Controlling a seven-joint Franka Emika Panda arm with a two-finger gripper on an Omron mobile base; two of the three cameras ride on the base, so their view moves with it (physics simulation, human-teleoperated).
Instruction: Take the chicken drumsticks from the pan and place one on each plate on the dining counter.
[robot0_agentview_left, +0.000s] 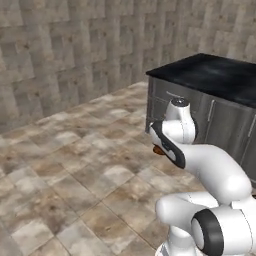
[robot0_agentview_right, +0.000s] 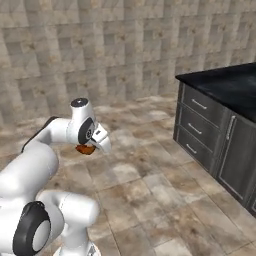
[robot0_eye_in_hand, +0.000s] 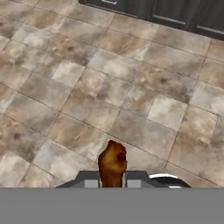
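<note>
Now | arm folded low over floor tiles | pincer clamped on reddish-brown drumstick

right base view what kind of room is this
Most likely a home kitchen. A black-topped counter sits over grey cabinets with drawers, the floor is stone tile, and the gripper is shut on a cooked chicken drumstick.

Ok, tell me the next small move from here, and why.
Probably keep the gripper shut on the drumstick and carry on toward the dining counter: it hangs over bare floor tiles with a wall counter nearby and no plate under it.
</note>
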